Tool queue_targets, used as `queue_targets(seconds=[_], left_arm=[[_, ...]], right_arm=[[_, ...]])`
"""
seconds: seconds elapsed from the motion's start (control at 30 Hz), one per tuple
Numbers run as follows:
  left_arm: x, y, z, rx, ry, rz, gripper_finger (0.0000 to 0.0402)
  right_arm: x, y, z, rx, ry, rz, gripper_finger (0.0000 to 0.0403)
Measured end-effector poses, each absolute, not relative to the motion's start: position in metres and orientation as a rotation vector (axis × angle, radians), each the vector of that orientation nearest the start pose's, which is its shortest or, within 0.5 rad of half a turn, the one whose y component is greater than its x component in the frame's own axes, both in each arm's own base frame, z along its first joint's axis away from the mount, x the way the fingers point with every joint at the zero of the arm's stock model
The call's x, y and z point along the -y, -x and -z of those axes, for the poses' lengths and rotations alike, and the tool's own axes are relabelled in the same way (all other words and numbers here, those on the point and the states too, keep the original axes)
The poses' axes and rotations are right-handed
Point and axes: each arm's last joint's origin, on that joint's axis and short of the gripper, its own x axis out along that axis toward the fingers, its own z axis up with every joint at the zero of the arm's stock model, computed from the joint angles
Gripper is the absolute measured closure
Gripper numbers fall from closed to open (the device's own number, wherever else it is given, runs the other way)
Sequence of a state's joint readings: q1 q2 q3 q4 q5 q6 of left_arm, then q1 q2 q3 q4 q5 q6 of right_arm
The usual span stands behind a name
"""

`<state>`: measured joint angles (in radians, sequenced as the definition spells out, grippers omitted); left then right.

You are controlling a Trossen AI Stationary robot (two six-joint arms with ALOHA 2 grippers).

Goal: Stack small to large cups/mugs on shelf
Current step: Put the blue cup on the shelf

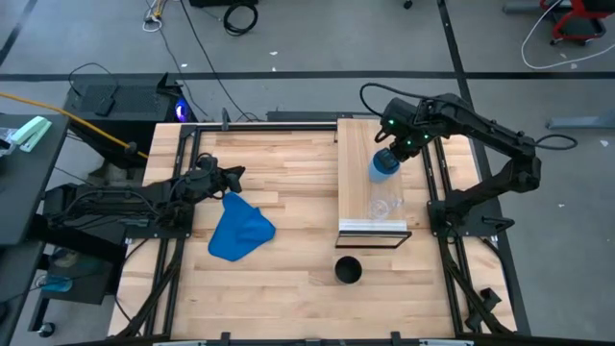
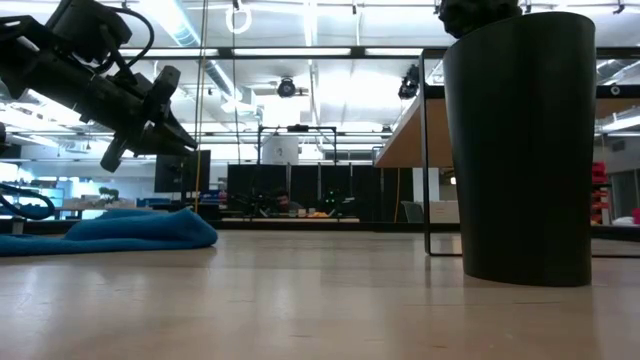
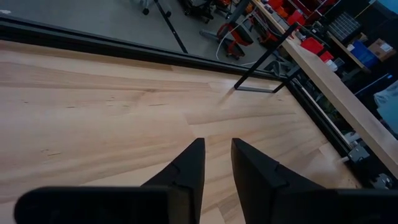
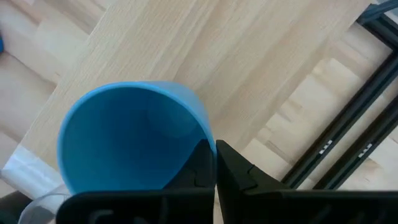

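My right claw pinches the light-blue cup by its rim above the shelf, just behind the clear cup. The black cup waits near the tabletop's front edge. My left claw idles, narrowly spread.

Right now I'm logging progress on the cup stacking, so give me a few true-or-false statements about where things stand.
1. The right gripper holds the light-blue cup over the shelf. True.
2. The black cup stands on the shelf. False: it is on the tabletop, in front of the shelf.
3. The clear cup is on the shelf. True.
4. The left gripper grips the blue cloth. False: it holds nothing.
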<state>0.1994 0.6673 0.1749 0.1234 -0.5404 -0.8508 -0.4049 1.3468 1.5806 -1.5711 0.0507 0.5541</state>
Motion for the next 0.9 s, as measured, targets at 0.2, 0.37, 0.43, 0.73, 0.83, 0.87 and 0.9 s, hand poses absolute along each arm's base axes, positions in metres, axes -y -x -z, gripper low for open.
queue_targets(seconds=[0.2, 0.37, 0.43, 0.73, 0.83, 0.87, 0.9], left_arm=[[-0.043, -0.137, -0.171, -0.038, 0.738, -0.840, 0.0310], [-0.043, -0.137, -0.171, -0.038, 0.737, -0.840, 0.0318], [-0.043, -0.137, -0.171, -0.037, 0.738, -0.840, 0.0319], [-0.043, -0.137, -0.171, -0.038, 0.738, -0.840, 0.0308], [-0.043, -0.137, -0.171, -0.038, 0.737, -0.840, 0.0308], [-0.043, -0.137, -0.171, -0.038, 0.737, -0.840, 0.0308], [-0.043, -0.137, -0.171, -0.038, 0.737, -0.840, 0.0308]], right_arm=[[0.084, -0.191, -0.381, -1.200, -0.698, 0.752, 0.0399], [0.086, -0.197, -0.377, -1.226, -0.692, 0.747, 0.0398], [0.087, -0.200, -0.375, -1.239, -0.689, 0.745, 0.0396], [0.088, -0.202, -0.374, -1.246, -0.689, 0.742, 0.0371], [0.088, -0.202, -0.374, -1.246, -0.689, 0.742, 0.0358], [0.088, -0.202, -0.374, -1.246, -0.689, 0.742, 0.0354], [0.088, -0.202, -0.374, -1.246, -0.689, 0.742, 0.0350]])
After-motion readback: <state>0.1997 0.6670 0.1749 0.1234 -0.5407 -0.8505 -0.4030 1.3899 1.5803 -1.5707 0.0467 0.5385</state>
